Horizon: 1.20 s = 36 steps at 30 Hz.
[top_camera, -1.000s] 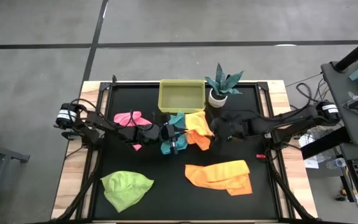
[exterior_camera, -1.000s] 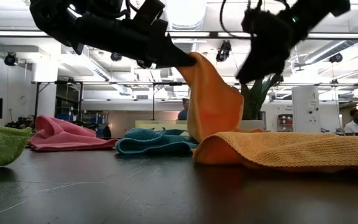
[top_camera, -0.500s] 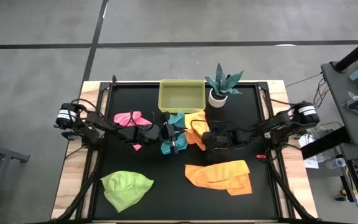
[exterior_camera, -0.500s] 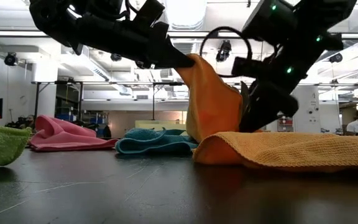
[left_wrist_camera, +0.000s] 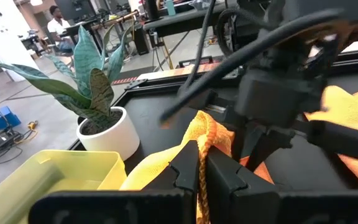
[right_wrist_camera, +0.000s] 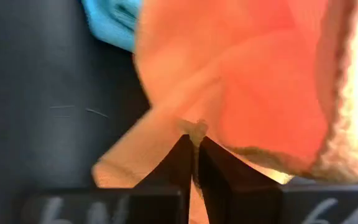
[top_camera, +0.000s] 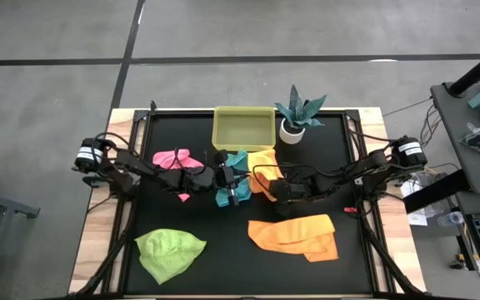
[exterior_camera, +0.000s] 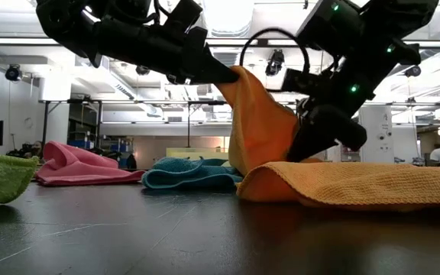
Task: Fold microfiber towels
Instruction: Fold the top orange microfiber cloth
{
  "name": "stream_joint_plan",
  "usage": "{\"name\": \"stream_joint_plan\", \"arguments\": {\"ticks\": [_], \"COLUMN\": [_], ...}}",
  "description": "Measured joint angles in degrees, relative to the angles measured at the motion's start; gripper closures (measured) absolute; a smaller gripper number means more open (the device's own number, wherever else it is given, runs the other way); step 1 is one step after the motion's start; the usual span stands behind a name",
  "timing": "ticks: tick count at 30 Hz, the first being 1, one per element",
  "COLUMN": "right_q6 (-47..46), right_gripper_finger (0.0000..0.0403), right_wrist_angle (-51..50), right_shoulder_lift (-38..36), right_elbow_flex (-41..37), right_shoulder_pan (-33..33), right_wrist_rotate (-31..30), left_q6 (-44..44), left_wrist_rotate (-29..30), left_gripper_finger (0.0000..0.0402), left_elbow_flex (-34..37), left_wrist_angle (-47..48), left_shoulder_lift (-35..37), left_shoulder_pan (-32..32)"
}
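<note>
An orange-yellow towel (exterior_camera: 260, 122) hangs in the middle of the table between my two grippers. My left gripper (exterior_camera: 234, 74) is shut on its raised top, and my right gripper (exterior_camera: 298, 155) is shut on its lower part, close to the table. The towel's bottom rests on the table behind a second orange-yellow towel (top_camera: 297, 236), which lies crumpled toward the near edge. A turquoise-blue towel (top_camera: 233, 161) lies under the left gripper (top_camera: 251, 182). A pink towel (top_camera: 176, 158) lies on the left and a lime green towel (top_camera: 169, 252) at the near left. My left gripper pinches the towel's top edge (left_wrist_camera: 205, 132) between its two fingers, coming almost level from the table's left. The cloth hangs slack below the fingers. My right gripper pinches a lower corner of the towel (right_wrist_camera: 197, 129) between its fingertips, slanting down from the table's right. The corner sits just above the table.
A yellow plastic tray (top_camera: 244, 127) stands at the far middle, with a small teal plant in a white pot (top_camera: 297, 117) to its right. Bare black table shows at the near middle, between the green and the second orange-yellow towel.
My right gripper has come down and toward the table's left, up to the hanging towel. It has rolled and shut on the towel's lower corner. The towel's top stays raised in the left gripper.
</note>
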<state>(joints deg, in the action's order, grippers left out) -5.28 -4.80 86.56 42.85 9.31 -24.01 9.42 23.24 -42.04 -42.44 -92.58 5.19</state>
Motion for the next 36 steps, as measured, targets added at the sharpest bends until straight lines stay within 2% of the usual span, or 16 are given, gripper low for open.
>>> {"name": "stream_joint_plan", "arguments": {"ticks": [3, 7, 17, 25, 31, 36], "right_q6": [0.0, -0.1, 2.3, 9.3, 11.7, 10.6], "right_gripper_finger": [0.0394, 0.0394, 0.0394, 0.0394, 0.0394, 0.0394], "right_wrist_angle": [-0.9, -3.1, -4.9, -5.5, -11.4, -23.1], "right_shoulder_lift": [-2.4, -9.5, -31.7, -44.8, -48.2, -47.5], "right_elbow_flex": [0.0, 0.0, 0.0, 2.2, 8.9, 15.7], "right_shoulder_pan": [1.2, 4.1, 11.3, 13.8, 13.7, 13.7], "right_wrist_rotate": [0.0, 0.0, 0.0, -0.5, -10.1, -19.5], "left_q6": [0.4, 1.0, 1.5, 5.3, 8.0, 9.4], "left_wrist_rotate": [0.0, 0.0, -2.1, -14.5, -16.5, -24.6], "left_gripper_finger": [0.0402, 0.0402, 0.0402, 0.0401, 0.0401, 0.0401], "left_elbow_flex": [-0.1, -0.3, -1.2, -5.6, -13.3, -17.8], "left_wrist_angle": [0.7, 3.7, 19.3, 29.4, 37.3, 42.8], "left_shoulder_lift": [0.2, 3.2, 17.8, 27.8, 29.6, 27.5], "left_shoulder_pan": [0.0, 0.0, 0.0, -0.1, -2.4, -7.7]}}
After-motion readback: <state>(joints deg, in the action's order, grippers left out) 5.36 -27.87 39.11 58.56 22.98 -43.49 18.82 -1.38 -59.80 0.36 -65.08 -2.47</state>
